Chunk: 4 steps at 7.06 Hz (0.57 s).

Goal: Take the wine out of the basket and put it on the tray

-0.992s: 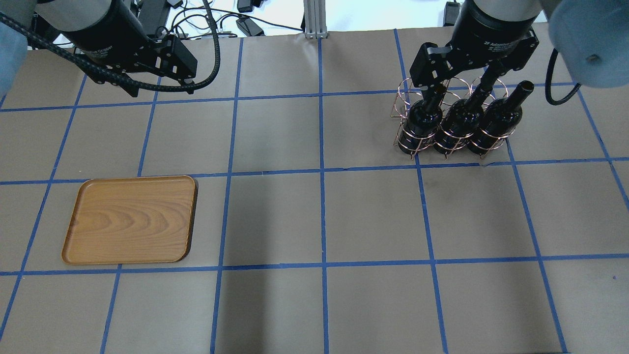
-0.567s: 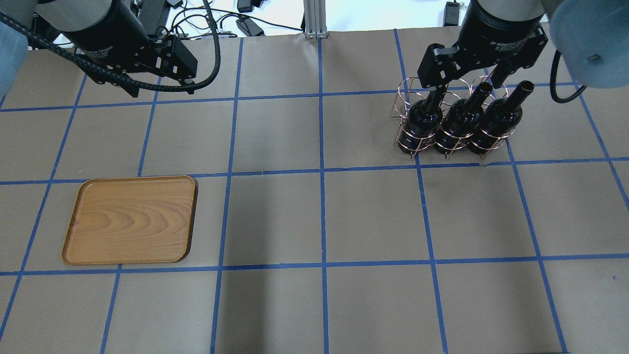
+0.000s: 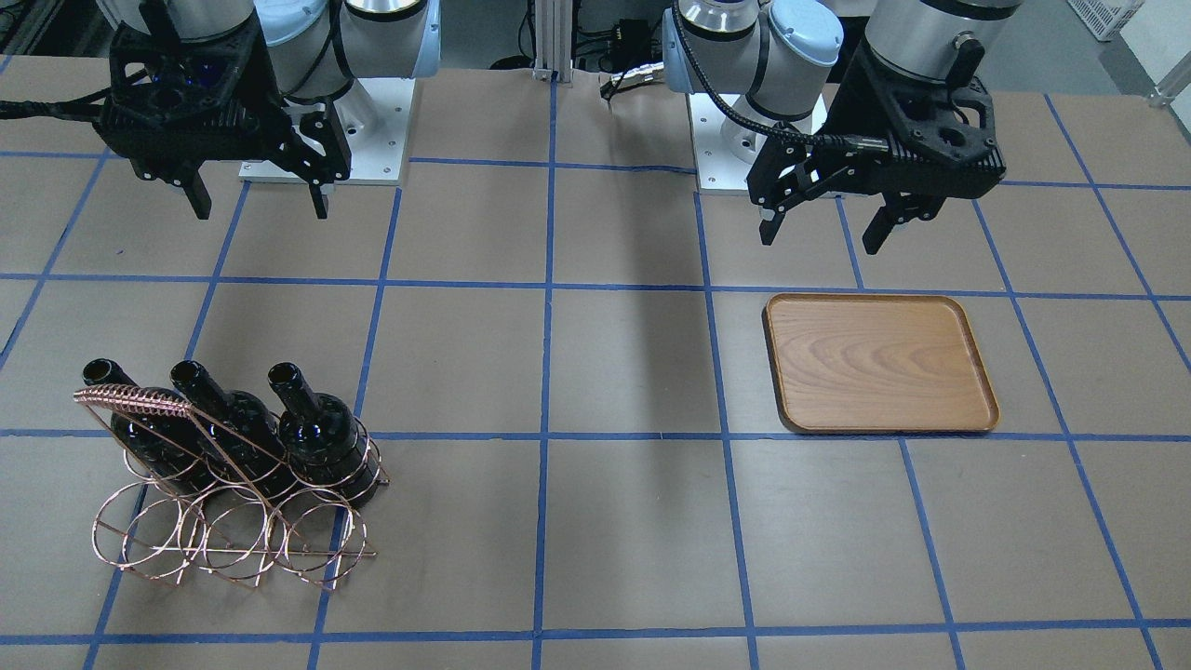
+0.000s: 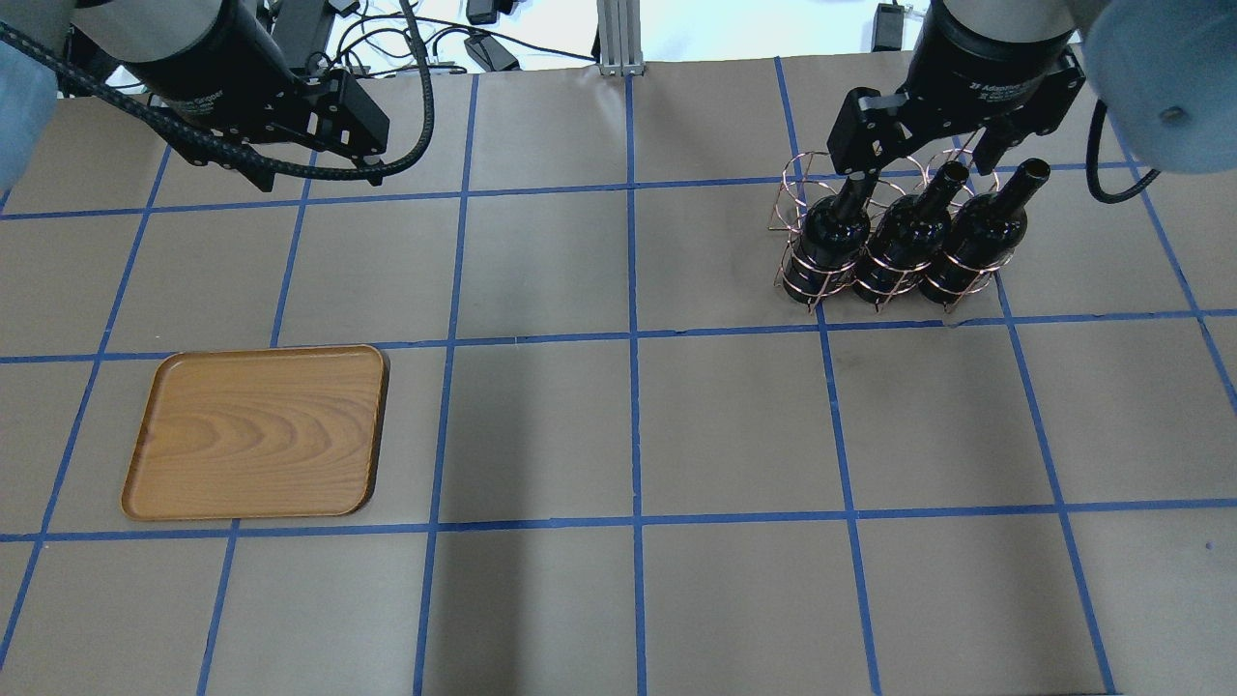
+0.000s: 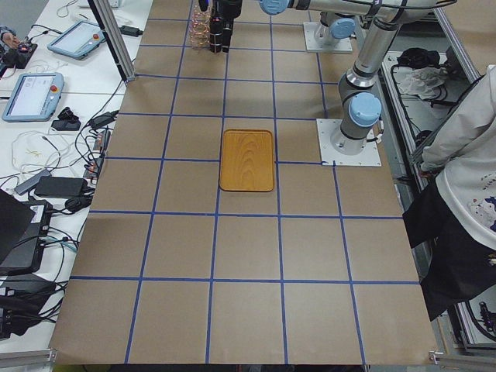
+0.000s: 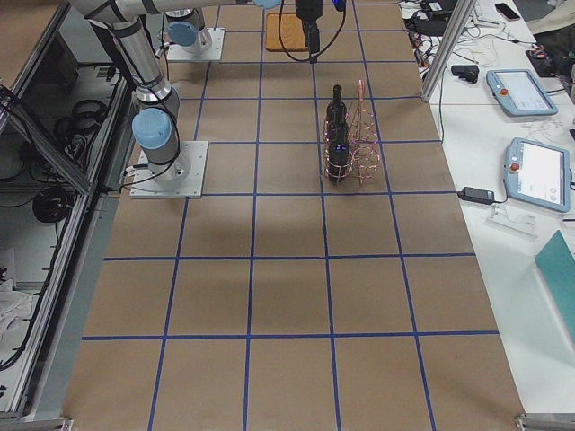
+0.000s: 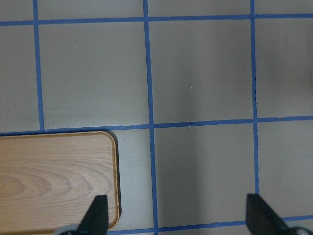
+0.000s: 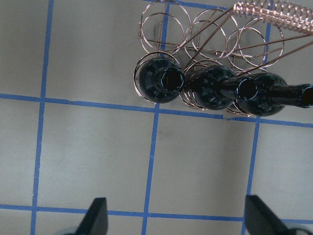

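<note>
Three dark wine bottles (image 3: 316, 428) stand side by side in the copper wire basket (image 3: 233, 530), on the row nearest the robot. In the overhead view the bottles (image 4: 899, 242) and basket (image 4: 802, 184) are at the back right. My right gripper (image 3: 260, 200) is open and empty, high above the table on the robot's side of the basket. In its wrist view the bottles (image 8: 210, 88) lie beyond the open fingertips (image 8: 95, 215). The wooden tray (image 4: 256, 430) lies empty at the left. My left gripper (image 3: 819, 237) is open and empty, high above the table near the tray's (image 7: 49, 181) robot-side edge.
The table is brown paper with a blue tape grid. The basket's coiled handle (image 3: 130, 400) rises beside the bottle necks. The robot bases (image 3: 326, 140) stand at the table's robot-side edge. Tablets and cables (image 5: 39, 85) lie on a side bench.
My right gripper has shifted slightly right in the overhead view, uncovering more of the bottle necks. The left arm, bottles and tray have not moved.
</note>
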### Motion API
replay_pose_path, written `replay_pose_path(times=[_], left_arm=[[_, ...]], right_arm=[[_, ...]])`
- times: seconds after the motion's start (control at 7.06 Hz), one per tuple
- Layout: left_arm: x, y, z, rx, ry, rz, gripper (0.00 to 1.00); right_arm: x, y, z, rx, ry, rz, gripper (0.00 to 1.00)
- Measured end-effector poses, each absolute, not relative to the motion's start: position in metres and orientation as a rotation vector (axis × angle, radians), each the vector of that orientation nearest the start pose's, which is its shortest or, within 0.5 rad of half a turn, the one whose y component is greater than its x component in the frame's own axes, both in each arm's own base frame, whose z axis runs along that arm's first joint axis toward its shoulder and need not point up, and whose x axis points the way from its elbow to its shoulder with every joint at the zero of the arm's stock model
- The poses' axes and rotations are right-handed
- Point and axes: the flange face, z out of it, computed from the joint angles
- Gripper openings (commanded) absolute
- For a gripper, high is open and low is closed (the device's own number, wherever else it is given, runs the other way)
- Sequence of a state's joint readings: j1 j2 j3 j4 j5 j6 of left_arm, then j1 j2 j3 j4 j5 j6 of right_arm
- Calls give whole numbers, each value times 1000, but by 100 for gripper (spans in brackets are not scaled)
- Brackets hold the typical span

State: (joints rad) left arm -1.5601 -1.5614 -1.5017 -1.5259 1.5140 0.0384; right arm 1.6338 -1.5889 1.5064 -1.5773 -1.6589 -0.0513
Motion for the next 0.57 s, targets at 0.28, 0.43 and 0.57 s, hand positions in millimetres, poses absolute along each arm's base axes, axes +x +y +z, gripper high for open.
replay_pose_path(times=[0.28,0.43,0.57], left_arm=[[-134,-500,531,49,3189,-198,100],[-134,-500,531,48,3189,-197,100],[-134,-500,531,47,3189,-196,100]], right_arm=[[154,-482,529,-161,3223,-132,100],[153,-483,528,-154,3224,-130,100],[149,-484,528,-147,3223,-129,100]])
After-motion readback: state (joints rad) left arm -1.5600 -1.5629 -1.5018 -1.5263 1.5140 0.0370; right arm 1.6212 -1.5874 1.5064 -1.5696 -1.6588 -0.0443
